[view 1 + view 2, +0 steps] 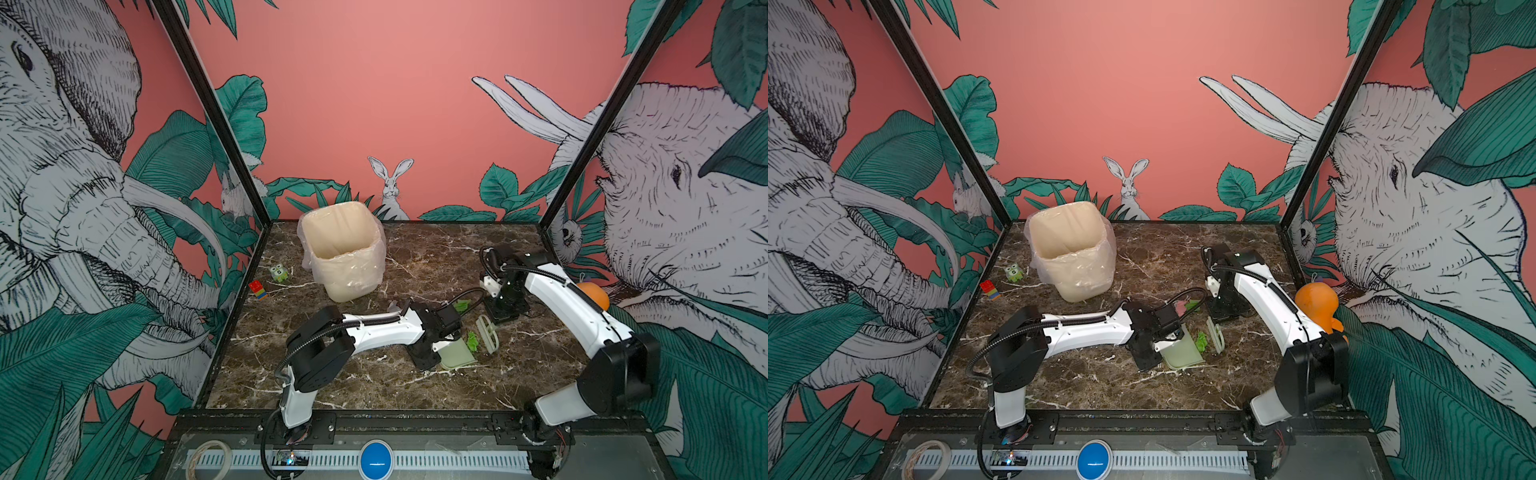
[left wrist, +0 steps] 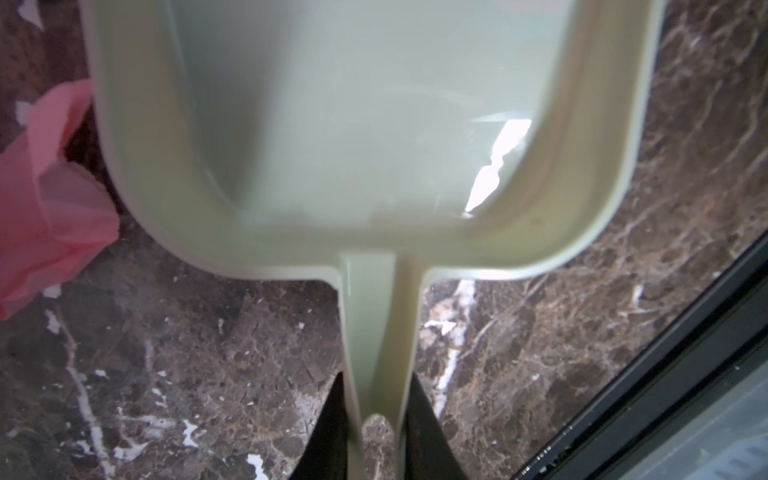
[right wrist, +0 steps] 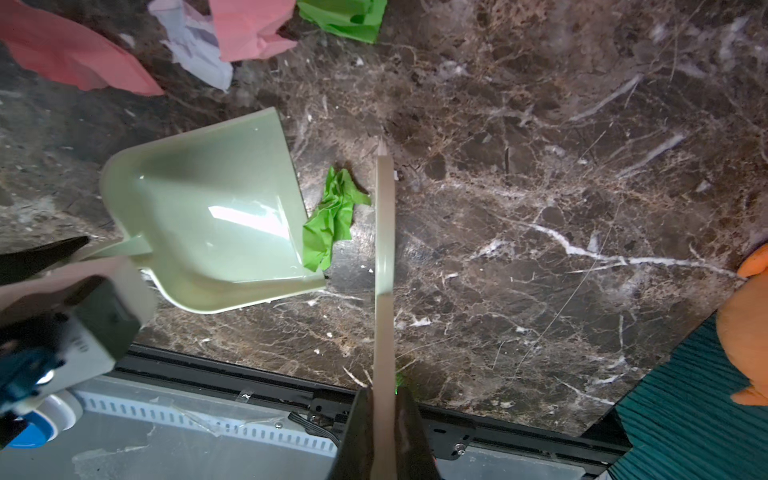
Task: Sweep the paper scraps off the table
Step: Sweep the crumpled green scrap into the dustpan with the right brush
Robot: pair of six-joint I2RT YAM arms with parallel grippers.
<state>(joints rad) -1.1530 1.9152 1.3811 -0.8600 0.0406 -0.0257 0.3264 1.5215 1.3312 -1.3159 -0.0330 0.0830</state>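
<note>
My left gripper is shut on the handle of a pale green dustpan, which lies on the table with its open lip toward the right; both top views show it, as at dustpan. My right gripper is shut on a pale green brush, set edge-down just right of the pan. One crumpled green paper scrap lies between the brush and the pan's lip. More paper scraps sit beyond the pan: pink, white, green.
A cream bin with a plastic liner stands at the back left of centre. A small green owl and a red-blue-yellow block sit near the left wall. An orange toy rests by the right wall. The black frame edge runs close in front of the pan.
</note>
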